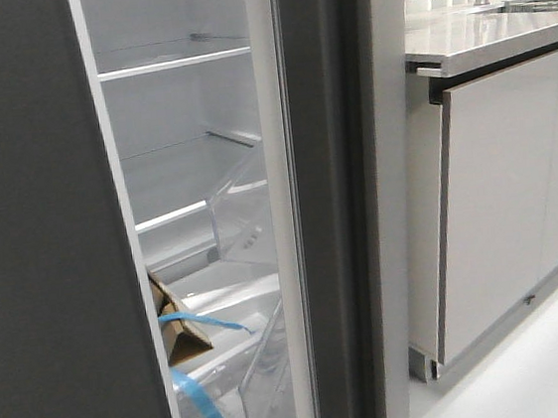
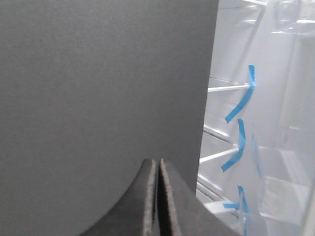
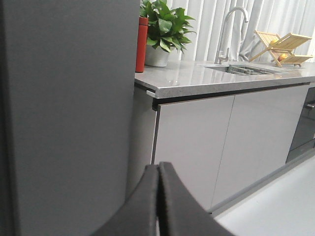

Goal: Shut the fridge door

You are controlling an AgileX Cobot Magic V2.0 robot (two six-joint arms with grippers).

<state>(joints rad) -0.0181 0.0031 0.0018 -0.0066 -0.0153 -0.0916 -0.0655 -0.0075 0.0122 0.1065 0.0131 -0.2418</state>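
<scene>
The fridge door stands open and shows edge-on in the front view as a thick dark edge (image 1: 334, 213), with its white inner lining (image 1: 277, 169) and clear plastic bins (image 1: 241, 208) facing the fridge's white shelves (image 1: 169, 66). Its matte dark-grey outer face (image 3: 69, 98) fills one side of the right wrist view. My right gripper (image 3: 158, 169) is shut and empty, close by that face; I cannot tell if it touches. My left gripper (image 2: 158, 164) is shut and empty in front of the matching plain dark-grey door (image 2: 98, 73), also in the front view (image 1: 43, 244). Neither gripper shows in the front view.
Pale grey cabinet doors (image 1: 507, 195) under a grey counter (image 1: 480, 33) stand right of the fridge. On the counter are a plant (image 3: 165, 27), a red bottle (image 3: 141, 44), a tap (image 3: 229, 29) and a wooden rack (image 3: 283, 44). Cardboard (image 1: 176, 325) and blue tape (image 2: 241, 105) are inside the fridge.
</scene>
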